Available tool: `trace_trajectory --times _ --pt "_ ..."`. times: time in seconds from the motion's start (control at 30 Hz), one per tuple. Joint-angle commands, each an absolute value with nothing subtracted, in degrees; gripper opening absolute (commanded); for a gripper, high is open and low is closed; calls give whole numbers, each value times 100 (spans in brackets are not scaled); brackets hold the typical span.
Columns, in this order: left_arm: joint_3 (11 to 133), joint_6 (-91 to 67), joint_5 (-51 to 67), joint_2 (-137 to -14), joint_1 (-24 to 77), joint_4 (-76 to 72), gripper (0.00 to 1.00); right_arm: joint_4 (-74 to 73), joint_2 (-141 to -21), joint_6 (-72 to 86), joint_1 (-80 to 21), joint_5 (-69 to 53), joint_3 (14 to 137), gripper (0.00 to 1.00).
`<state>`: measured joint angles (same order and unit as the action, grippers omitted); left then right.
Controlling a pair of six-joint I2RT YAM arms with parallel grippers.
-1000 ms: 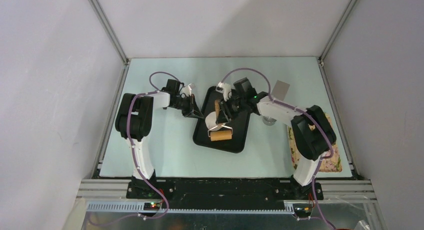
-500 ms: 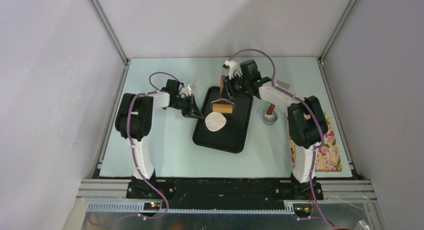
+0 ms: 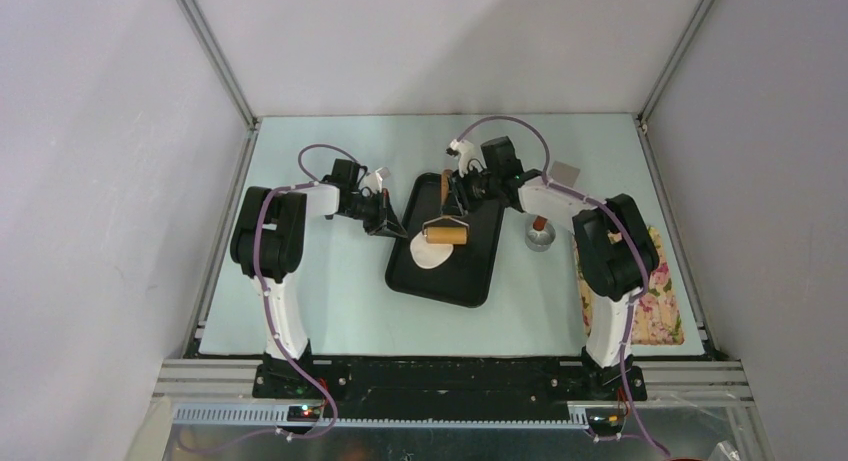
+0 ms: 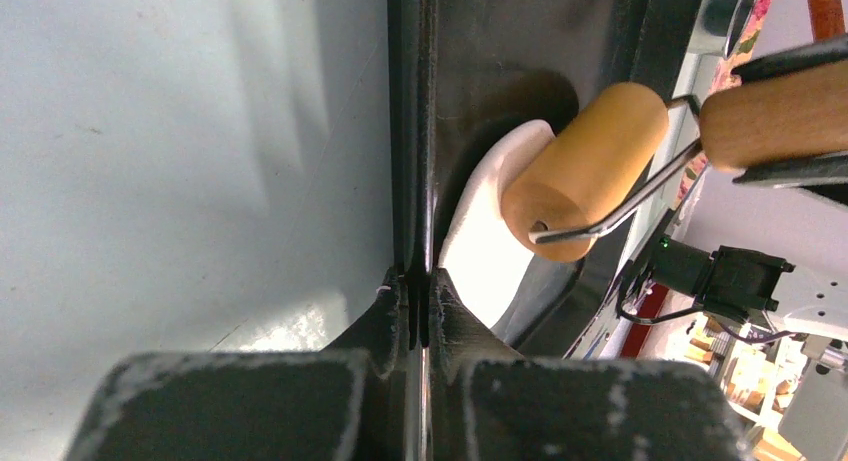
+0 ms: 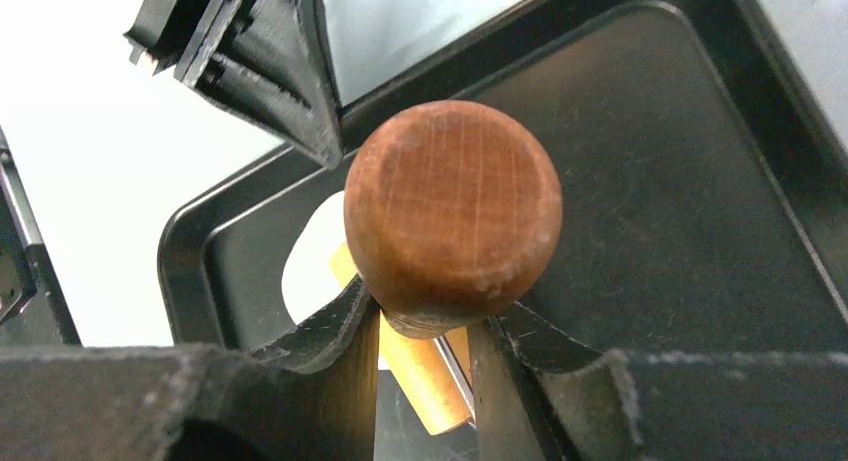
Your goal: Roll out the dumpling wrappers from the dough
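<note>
The dough [image 3: 430,251] is a flattened white disc on the black tray [image 3: 470,276]. A wooden roller [image 3: 445,233] lies across the disc's far part. My right gripper [image 3: 452,189] is shut on the roller's brown handle [image 5: 450,211], with the dough [image 5: 308,261] and the roller [image 5: 425,376] below it. My left gripper [image 3: 388,223] is shut on the tray's left rim [image 4: 410,131]. In the left wrist view its jaws pinch the rim, with the dough [image 4: 485,251] and the roller [image 4: 585,171] just beyond.
A round steel cup [image 3: 538,237] with a brown-handled tool in it stands right of the tray. A floral cloth [image 3: 662,291] lies at the table's right edge. A grey card [image 3: 565,173] lies behind the cup.
The right gripper drew the roller from the dough's near side to the tray's far end, then brought it back onto the dough's far part. The left gripper has not moved.
</note>
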<state>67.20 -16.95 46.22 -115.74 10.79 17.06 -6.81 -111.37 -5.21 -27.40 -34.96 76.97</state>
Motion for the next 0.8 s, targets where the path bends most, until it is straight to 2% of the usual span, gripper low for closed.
trace_trajectory --times 0.0,0.77 --pt "6679 -1512 4478 -11742 1029 2118 0 -1086 -10938 -879 -2818 -3423 7067 0" --pt "6663 -1503 4468 -11717 1020 2116 0 -1202 -10700 -1017 -3241 -3471 6248 0"
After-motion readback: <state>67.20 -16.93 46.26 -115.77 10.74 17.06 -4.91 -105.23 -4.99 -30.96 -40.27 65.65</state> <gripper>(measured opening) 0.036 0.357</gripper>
